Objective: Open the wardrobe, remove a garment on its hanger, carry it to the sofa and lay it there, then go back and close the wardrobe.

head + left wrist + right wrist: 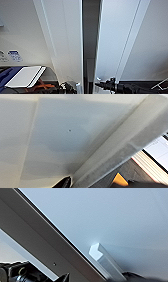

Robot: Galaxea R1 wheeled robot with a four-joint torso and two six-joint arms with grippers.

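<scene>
A: Wardrobe (72,37), head view: two white full-height doors stand slightly apart, a dark vertical gap (88,32) running between them; the left door's inner edge lies just left of the gap, the right door (112,37) just right of it.

B: And the arms?

A: Left gripper (67,87) at the foot of the left door, close to its inner edge; right gripper (106,83) at the foot of the right door, close to a small white handle (98,79); whether either set of fingers is wide, narrow or holding anything, I cannot tell.

B: Wrist views?

A: Left wrist view: a plain white door panel (62,136) and its long edge (120,151) running diagonally; right wrist view: a white block handle (105,259) projecting from the door face (112,215), beside the door's edge (45,238).

B: Surroundings?

A: To the left of the wardrobe, low down, a flat white board (25,76) with dark edges; under it an orange item (43,85); at the far left something blue (6,75); two blue-and-white labels (13,55) on the pale wall above.
</scene>
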